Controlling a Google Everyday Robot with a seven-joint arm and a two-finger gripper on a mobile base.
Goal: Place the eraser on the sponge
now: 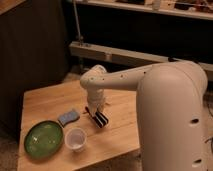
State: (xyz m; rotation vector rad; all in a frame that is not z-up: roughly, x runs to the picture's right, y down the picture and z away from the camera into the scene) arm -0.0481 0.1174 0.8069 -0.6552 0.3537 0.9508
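Observation:
The eraser (102, 119), a black block with thin white stripes, hangs tilted just over the wooden table (120, 132), right of centre. My gripper (97, 113) points down from the white arm and is shut on its upper end. The sponge (68, 117), a small flat blue-grey pad, lies on the table a short way left of the eraser and apart from it.
A green plate (44, 139) sits at the table's front left. A clear cup (76, 138) stands just right of it, in front of the sponge. The arm's bulky white body (172, 120) fills the right side. A dark wall and shelves stand behind.

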